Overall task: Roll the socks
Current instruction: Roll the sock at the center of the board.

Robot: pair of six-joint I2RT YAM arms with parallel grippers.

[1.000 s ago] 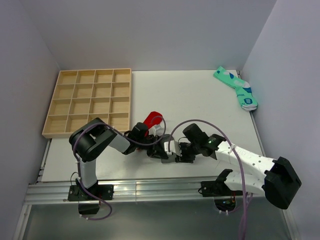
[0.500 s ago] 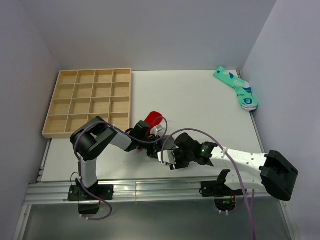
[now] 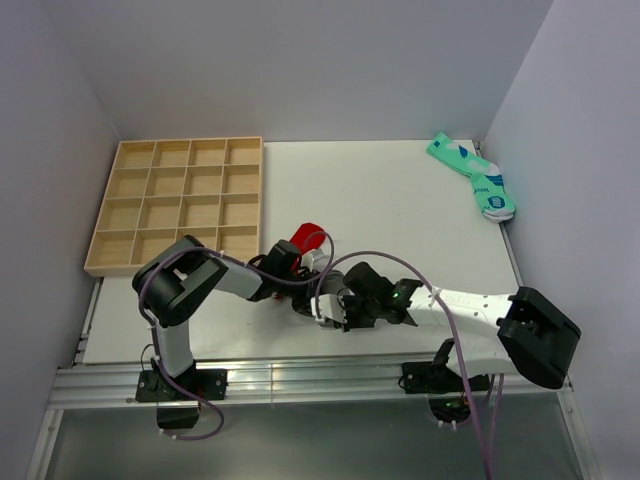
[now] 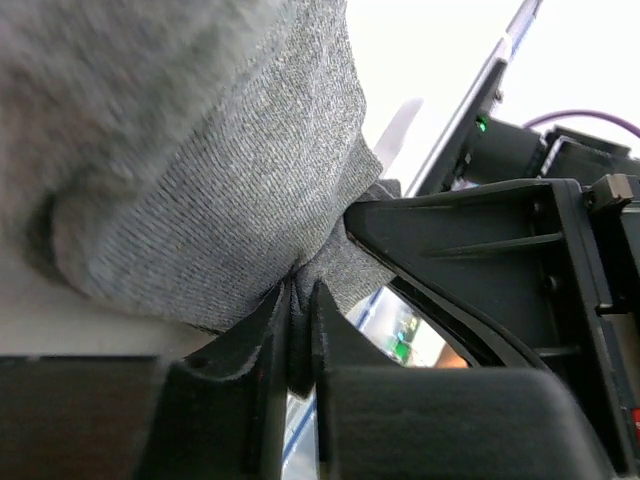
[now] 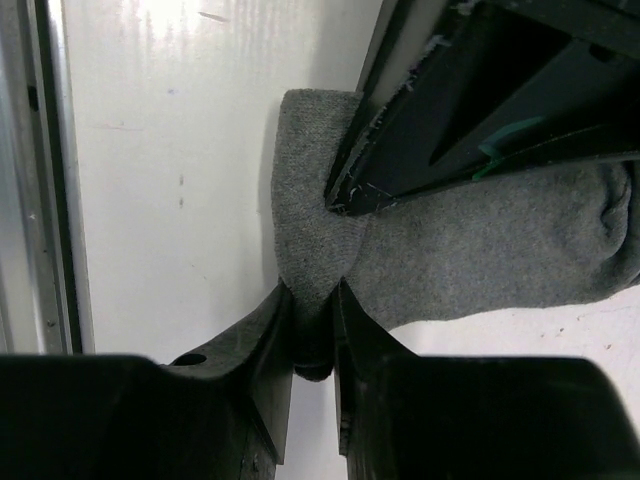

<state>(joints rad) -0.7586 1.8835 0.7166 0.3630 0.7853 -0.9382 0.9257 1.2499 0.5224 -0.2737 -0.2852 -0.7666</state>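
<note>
The dark grey sock (image 5: 480, 250) lies bunched on the white table near its front edge. My right gripper (image 5: 315, 335) is shut on a pinched fold at the sock's front end. My left gripper (image 4: 300, 300) is shut on another fold of the grey sock (image 4: 200, 150), close beside the right one. In the top view the two grippers, left (image 3: 300, 293) and right (image 3: 327, 306), meet over the sock and hide most of it. The red sock (image 3: 305, 238) sticks out just behind the left gripper, partly hidden by a cable.
A wooden compartment tray (image 3: 100, 268) stands at the back left. A mint-green patterned pair of socks (image 3: 475, 178) lies at the far right corner. The table's metal front rail (image 5: 40, 150) runs close to the grippers. Purple cables loop over both arms.
My right arm has swung left and its gripper has closed in on the left gripper at the grey sock. The left arm has barely moved.
</note>
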